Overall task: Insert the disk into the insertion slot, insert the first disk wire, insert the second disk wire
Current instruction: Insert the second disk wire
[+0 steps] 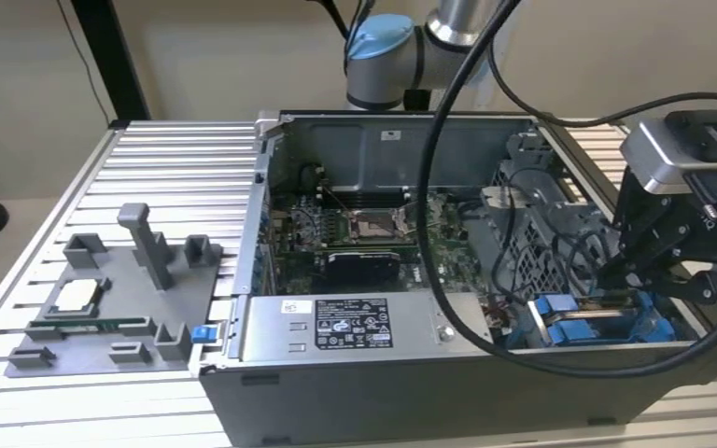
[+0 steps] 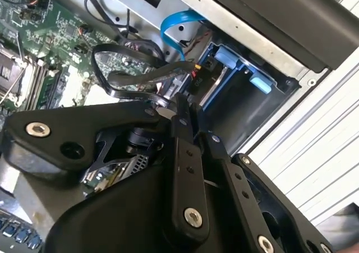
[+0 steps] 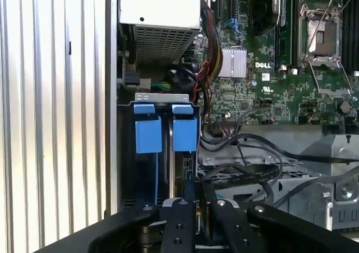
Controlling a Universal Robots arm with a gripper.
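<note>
The disk [image 3: 185,134], a flat drive in a bright blue plastic carrier frame, sits in the insertion slot [image 3: 166,97], the grey rectangular bay with blue clips. In the exterior view that bay lies at about 4 o'clock in the open grey metal computer case [image 1: 396,392], which stands on the ribbed aluminium surface [image 1: 172,159].

The disk appears to stand on edge. Its two blue tabs face up out of the bay, and its long axis seems to run along the bay, roughly from 9 towards 3 o'clock in the exterior view. I cannot confirm how deep it is seated.

The black tool [image 3: 193,188] hangs low over the bay with its fingers drawn together, just beside a flat black cable [image 2: 134,76] and a small plug with red and yellow leads [image 2: 196,73]. I cannot tell whether it is pinching either.

I judge the first step done and a wire step in hand. That step calls for lining the plug up squarely with the drive's socket, a straight gentle push, and keeping the loose cable loops out of the way.
</note>
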